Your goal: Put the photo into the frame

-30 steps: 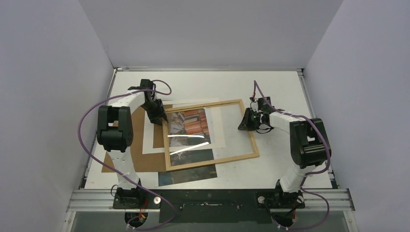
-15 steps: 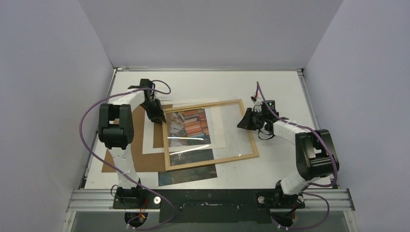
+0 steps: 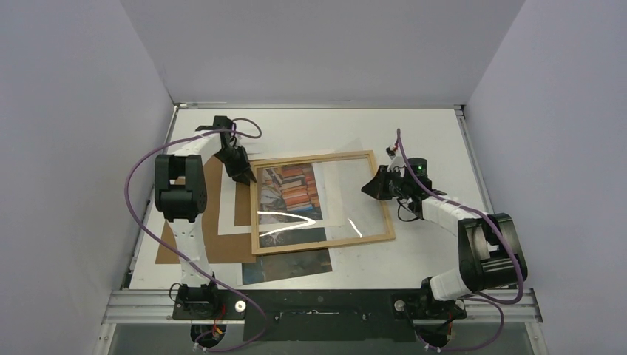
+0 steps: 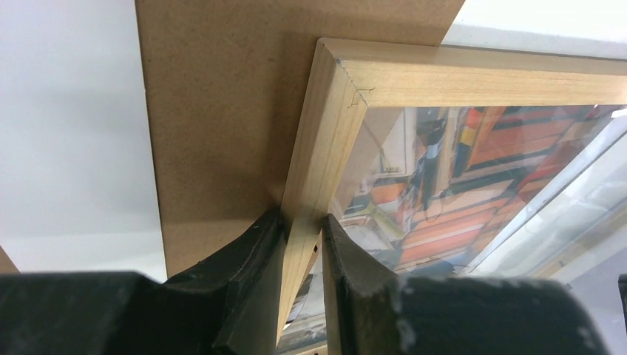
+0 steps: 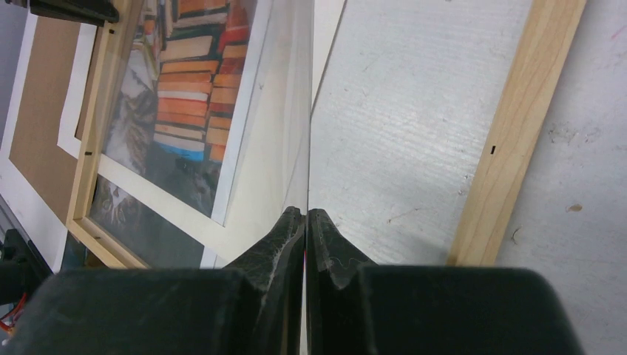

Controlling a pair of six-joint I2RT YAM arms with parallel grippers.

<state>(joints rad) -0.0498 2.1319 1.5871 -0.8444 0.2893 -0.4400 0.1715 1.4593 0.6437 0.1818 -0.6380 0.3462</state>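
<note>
The light-wood frame (image 3: 325, 245) lies mid-table over the photo (image 3: 285, 268), a cat on stacked books whose near end sticks out below it. My left gripper (image 3: 248, 177) is shut on the frame's left rail (image 4: 318, 133) near its far corner, one finger on each side (image 4: 302, 218). A clear pane (image 5: 292, 111) sits in the frame, with its right edge raised. My right gripper (image 3: 367, 190) is shut on that thin edge (image 5: 305, 212). The frame's right rail (image 5: 517, 133) lies flat on the table beside it. The books show through the pane (image 5: 185, 96).
A white mat (image 3: 336, 196) with a rectangular opening lies over the photo, under the frame. A brown backing board (image 3: 185, 244) lies beneath them at the left and shows beside the frame corner (image 4: 222, 111). Grey walls close in the table on three sides.
The left gripper has closed on the frame's rail, and the frame's far left corner has shifted back. The right gripper has shut on the pane edge, and its arm has swung rightward.
</note>
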